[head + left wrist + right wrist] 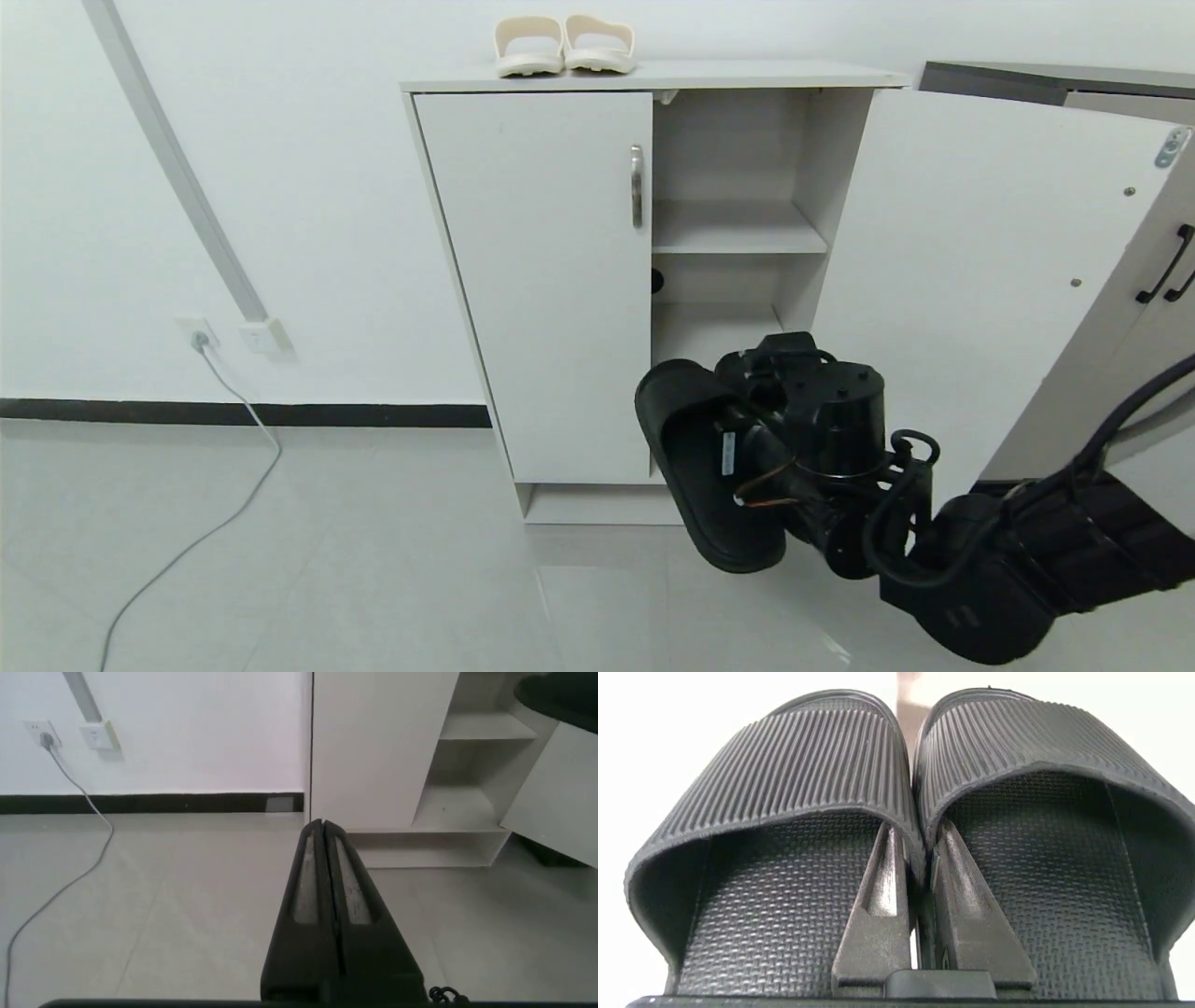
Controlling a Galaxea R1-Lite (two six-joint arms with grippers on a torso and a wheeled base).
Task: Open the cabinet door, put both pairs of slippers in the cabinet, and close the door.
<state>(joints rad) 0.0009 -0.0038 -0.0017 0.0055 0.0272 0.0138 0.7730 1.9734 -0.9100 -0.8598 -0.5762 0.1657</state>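
A white cabinet (pixel 532 280) stands against the wall with its right door (pixel 971 271) swung open and its left door shut. Inside, two bare shelves (pixel 738 229) show. A pair of cream slippers (pixel 565 45) rests on the cabinet top. My right gripper (pixel 915 873) is shut on a pair of black slippers (pixel 705 467), pinching their two inner edges (pixel 920 812) together; it holds them just in front of the open compartment, near the lower shelf. My left gripper (pixel 322 873) is shut and empty, held back in front of the cabinet (pixel 374 747).
A grey cable (pixel 201 523) runs across the tiled floor from a wall socket (pixel 198 334) at the left. A second cabinet with black handles (pixel 1167 266) stands behind the open door at the right. Open floor lies in front of the cabinet.
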